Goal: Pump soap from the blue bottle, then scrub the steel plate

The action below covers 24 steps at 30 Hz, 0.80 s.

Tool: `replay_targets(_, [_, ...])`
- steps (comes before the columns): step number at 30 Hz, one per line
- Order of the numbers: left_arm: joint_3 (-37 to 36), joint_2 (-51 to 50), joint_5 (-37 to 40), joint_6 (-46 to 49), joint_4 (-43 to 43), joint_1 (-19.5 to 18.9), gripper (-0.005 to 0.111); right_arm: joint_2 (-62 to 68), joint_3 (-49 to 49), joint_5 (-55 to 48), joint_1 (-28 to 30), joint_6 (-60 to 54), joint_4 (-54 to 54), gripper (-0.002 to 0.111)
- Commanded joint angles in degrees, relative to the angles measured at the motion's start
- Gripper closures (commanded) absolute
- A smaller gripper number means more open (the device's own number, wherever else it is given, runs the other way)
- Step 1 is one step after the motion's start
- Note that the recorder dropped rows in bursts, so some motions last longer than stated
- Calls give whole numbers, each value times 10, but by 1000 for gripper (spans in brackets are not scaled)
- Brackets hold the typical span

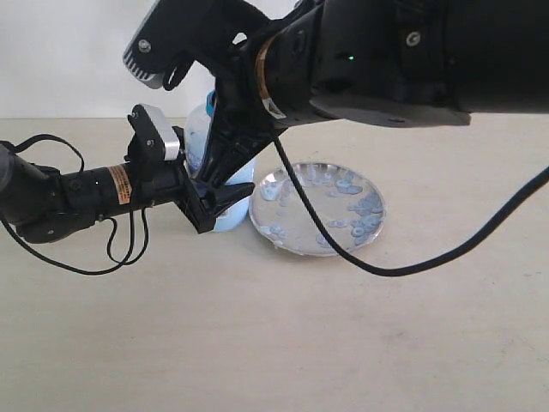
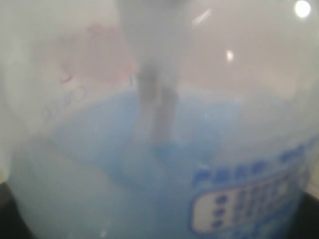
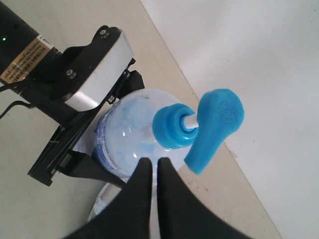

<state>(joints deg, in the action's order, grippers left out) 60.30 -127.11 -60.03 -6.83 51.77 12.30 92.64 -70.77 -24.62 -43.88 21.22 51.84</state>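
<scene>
Right, blue bottle (image 3: 129, 134) stands upright on the desk (image 1: 257, 343), and the left tool (image 1: 225, 202) is clamped on its lower body, one finger on each side. Soap (image 2: 99, 164) fills roughly the lower half of the bottle: light blue, opaque, with clear plastic above it. The left wrist view is pressed so close that it shows only the bottle wall and a blurred blue-and-white label (image 2: 249, 199). The dip tube inside is just a grey smear. The pump top (image 3: 215, 124) is bright blue on a white stem, its spout pointing away from the left arm. The right tool (image 3: 153, 169) hangs over the bottle's shoulder, just beside the pump collar, fingers together with only a slit between them and nothing held. I can't tell whether they touch the bottle. The steel plate (image 1: 292, 215) lies flat on the desk just beside the bottle, on the side away from the left arm. Pale blue blobs (image 1: 364, 206) are scattered across it, densest on the half farther from the bottle. The right arm's black cable (image 1: 412, 262) drapes across the plate, and the arm's bulk hides the bottle's top in the exterior view.
</scene>
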Motion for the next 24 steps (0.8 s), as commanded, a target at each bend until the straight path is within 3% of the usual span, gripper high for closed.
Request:
replay_targets(1, [1,0,5,4,5,3,103,-6,1,3,0,-1,12,108])
replay_targets(13, [1,0,5,4,5,3,103,6,1,31,0,46,88,108])
replay_targets(24, [1,0,5,4,5,3,103,17,1,-4,1,104,144,108])
